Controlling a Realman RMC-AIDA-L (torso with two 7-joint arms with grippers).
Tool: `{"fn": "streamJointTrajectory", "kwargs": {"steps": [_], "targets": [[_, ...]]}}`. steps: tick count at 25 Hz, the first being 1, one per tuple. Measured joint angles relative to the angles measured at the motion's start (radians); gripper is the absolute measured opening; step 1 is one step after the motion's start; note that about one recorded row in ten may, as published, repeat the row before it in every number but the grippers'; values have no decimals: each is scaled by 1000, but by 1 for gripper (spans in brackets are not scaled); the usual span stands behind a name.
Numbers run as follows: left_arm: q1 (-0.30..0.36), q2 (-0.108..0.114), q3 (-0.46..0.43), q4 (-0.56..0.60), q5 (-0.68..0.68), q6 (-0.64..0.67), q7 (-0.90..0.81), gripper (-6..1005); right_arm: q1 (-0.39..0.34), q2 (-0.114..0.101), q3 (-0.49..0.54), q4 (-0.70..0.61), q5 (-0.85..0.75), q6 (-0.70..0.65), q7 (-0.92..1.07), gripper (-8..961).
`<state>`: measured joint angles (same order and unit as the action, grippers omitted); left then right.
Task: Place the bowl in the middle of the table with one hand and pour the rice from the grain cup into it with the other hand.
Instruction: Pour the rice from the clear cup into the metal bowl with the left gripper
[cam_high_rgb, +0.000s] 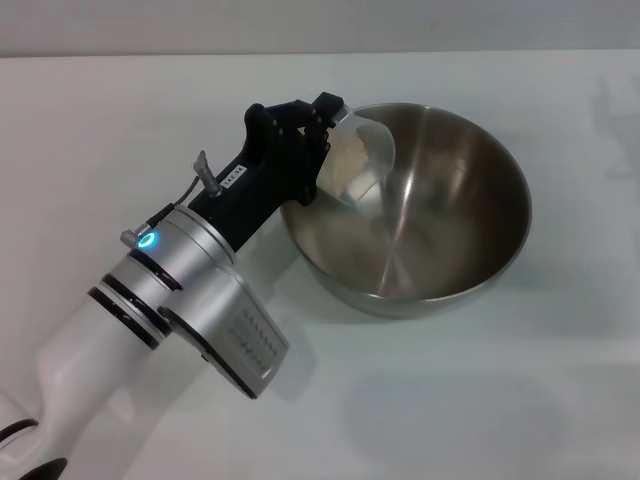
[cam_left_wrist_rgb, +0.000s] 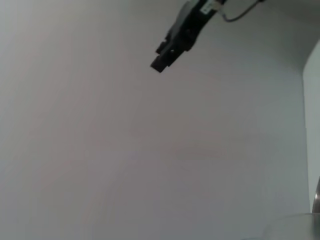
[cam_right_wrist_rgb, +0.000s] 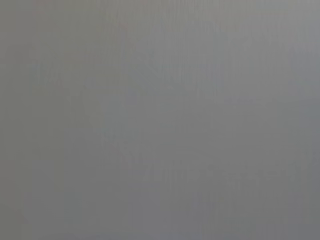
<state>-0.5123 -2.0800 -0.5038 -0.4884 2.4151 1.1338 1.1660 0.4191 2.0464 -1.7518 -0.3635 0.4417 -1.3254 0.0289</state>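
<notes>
- Your left pincer (cam_high_rgb: 322, 135) grips the cup (cam_high_rgb: 352, 160), tilted over the bowl (cam_high_rgb: 470, 250) rim, mouth facing in.
- Right pincer: in the left wrist view.
- Bowl's mid-table (cam_high_rgb: 500, 400).

The head view looks down from above and behind the left arm (cam_high_rgb: 170, 300) onto the table (cam_high_rgb: 100, 120) and the bowl (cam_high_rgb: 470, 285). The left wrist view sits close, facing pale blank surface (the dark right pincer reaches into it). The right wrist view faces flat grey — no shared landmark is recognisable.

One bowl (cam_high_rgb: 440, 240), one grain cup (cam_high_rgb: 358, 160) — one table (cam_high_rgb: 100, 130).
</notes>
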Motion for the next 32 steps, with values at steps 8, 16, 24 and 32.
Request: {"fn": "streamJointTrajectory", "kwargs": {"steps": [8, 16, 24, 32], "targets": [[-2, 0, 6, -16, 1, -54, 239, 42, 2, 0, 0, 1, 4, 1, -1, 434], [0, 0, 23, -43, 1, -56, 383, 45, 4, 0, 1, 13, 7, 3, -1, 434], [11, 0, 37, -70, 46, -38, 403, 48, 17, 2, 35, 34, 2, 2, 4, 434], [4, 0, 33, -67, 58, -40, 510, 51, 22, -1, 35, 33, 1, 1, 5, 434]]}}
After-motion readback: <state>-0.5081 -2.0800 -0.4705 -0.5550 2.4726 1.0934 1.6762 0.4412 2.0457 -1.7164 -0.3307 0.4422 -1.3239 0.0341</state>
